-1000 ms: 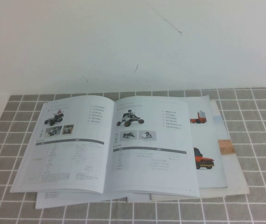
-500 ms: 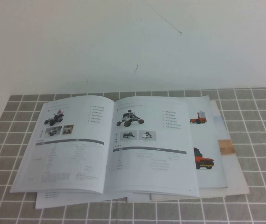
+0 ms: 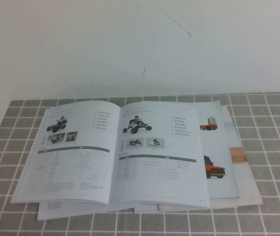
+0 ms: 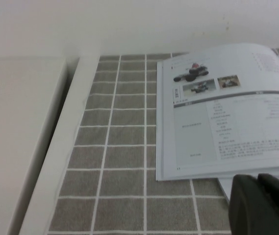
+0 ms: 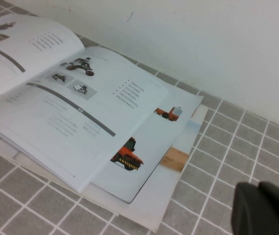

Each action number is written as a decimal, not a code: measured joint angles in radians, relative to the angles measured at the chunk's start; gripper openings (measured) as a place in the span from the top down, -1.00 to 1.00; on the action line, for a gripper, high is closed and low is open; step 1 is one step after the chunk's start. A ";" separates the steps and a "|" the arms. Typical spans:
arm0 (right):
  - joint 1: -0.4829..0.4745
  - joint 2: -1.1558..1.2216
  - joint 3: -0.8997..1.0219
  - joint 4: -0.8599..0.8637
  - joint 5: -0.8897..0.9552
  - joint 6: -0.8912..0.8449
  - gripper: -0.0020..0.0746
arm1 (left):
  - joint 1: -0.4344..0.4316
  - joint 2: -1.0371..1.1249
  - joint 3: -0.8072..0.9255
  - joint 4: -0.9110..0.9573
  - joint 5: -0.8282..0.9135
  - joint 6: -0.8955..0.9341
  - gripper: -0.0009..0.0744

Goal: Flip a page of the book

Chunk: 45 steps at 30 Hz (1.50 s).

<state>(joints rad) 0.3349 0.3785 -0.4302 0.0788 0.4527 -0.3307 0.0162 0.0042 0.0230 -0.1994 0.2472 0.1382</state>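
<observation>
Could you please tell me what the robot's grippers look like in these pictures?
Little shows. The left gripper appears only in its wrist view as dark, matte, rounded blocks beside the book. The right gripper looks the same in its wrist view. No cables or markings are visible; neither arm shows in the high view.

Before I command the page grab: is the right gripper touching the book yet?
Apart. In the right wrist view, the right gripper sits over bare tiles, clear of the book. The left gripper shows near the book's corner.
</observation>
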 joint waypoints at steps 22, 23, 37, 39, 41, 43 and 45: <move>0.000 0.000 0.000 0.000 0.000 -0.003 0.92 | -0.023 -0.013 -0.006 0.001 0.081 0.002 0.98; 0.000 0.000 0.000 0.000 0.000 -0.003 0.92 | -0.023 -0.013 -0.006 0.001 0.081 0.002 0.98; -0.033 -0.025 0.002 0.000 -0.002 -0.013 0.92 | -0.023 -0.013 -0.006 0.001 0.083 0.002 0.98; -0.080 -0.052 0.017 -0.004 -0.009 -0.021 0.92 | -0.023 -0.013 -0.006 0.001 0.083 0.002 0.98; -0.142 -0.077 0.040 -0.004 -0.013 -0.025 0.92 | -0.023 -0.013 -0.006 0.001 0.083 0.002 0.98; -0.211 -0.109 0.086 -0.004 -0.016 -0.027 0.92 | -0.023 -0.013 -0.006 0.001 0.083 0.002 0.98; -0.277 -0.157 0.144 0.004 -0.016 -0.017 0.92 | -0.023 -0.013 -0.006 0.001 0.083 0.002 0.98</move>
<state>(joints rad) 0.0584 0.2219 -0.2863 0.0824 0.4366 -0.3482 -0.0073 -0.0083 0.0174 -0.1979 0.3301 0.1404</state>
